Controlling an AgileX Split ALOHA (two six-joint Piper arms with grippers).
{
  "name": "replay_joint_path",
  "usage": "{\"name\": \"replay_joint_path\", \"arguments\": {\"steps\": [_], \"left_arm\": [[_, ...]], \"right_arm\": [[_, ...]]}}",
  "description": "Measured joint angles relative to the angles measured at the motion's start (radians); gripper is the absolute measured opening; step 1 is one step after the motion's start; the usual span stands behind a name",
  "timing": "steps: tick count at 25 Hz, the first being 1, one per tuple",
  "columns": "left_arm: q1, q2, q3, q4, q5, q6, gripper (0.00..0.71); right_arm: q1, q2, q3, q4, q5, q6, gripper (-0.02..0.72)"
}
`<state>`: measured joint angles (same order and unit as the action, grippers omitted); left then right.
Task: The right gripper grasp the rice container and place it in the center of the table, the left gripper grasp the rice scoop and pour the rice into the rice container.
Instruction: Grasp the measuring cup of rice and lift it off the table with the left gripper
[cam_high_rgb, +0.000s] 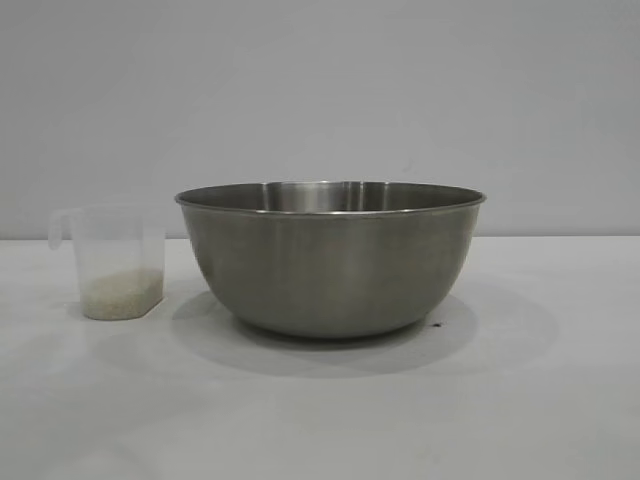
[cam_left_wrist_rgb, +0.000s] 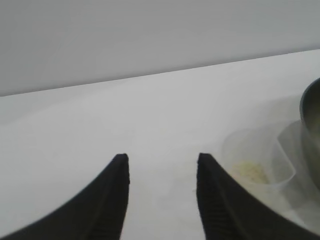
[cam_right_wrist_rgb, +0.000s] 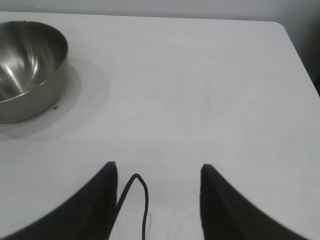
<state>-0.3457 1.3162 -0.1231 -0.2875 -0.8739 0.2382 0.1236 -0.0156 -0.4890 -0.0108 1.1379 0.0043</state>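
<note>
The rice container (cam_high_rgb: 330, 262) stands mid-worktop (cam_high_rgb: 320, 420); the rice scoop (cam_high_rgb: 118, 265), at its 9 o'clock, holds unpoured rice (cam_high_rgb: 121, 290); left claw (cam_left_wrist_rgb: 161, 162) and right claw (cam_right_wrist_rgb: 159, 170) gape empty

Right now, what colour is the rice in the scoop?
Pale white-beige rice, clearest in the exterior view.

Rice scoop (cam_high_rgb: 118, 268) stands just beside rice container (cam_high_rgb: 330, 260); table (cam_high_rgb: 540, 400) elsewhere open.

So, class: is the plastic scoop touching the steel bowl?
Apart. The exterior view shows bare table between the rice scoop and the rice container.
</note>
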Motion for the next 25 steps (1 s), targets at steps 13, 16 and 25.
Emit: {"name": "replay_joint_path", "arguments": {"steps": [13, 16, 25], "left_arm": [[0.0, 0.481, -0.025, 0.157, -0.26, -0.057, 0.207], [0.0, 0.512, -0.048, 0.151, -0.26, -0.089, 0.207], [0.0, 0.591, -0.146, 0.15, -0.263, -0.108, 0.207]], "right_arm": [[0.0, 0.0, 0.0, 0.0, 0.0, 0.0, 0.231], [0.0, 0.0, 0.0, 0.0, 0.0, 0.0, 0.232], [0.0, 0.0, 0.0, 0.0, 0.0, 0.0, 0.232]]}}
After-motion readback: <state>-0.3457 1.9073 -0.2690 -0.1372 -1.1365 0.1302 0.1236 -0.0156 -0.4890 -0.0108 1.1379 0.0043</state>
